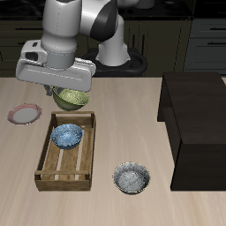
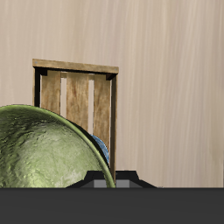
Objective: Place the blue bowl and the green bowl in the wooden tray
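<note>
Green bowl (image 2: 45, 150) fills the wrist view, held in the hand (image 1: 69, 91) above the back end of the wooden tray (image 1: 44, 167). Inside that tray sits the blue bowl (image 1: 66, 135); a grey bowl (image 1: 132, 178) rests on the surface (image 1: 132, 115) beside the tray.

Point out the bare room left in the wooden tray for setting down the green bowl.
The blue bowl fills the wooden tray's back end. The free patch is the bare slats between that bowl and the tray's front wall, nearest the table's front edge. The claw holds the green bowl above the tray's crowded back rim.
</note>
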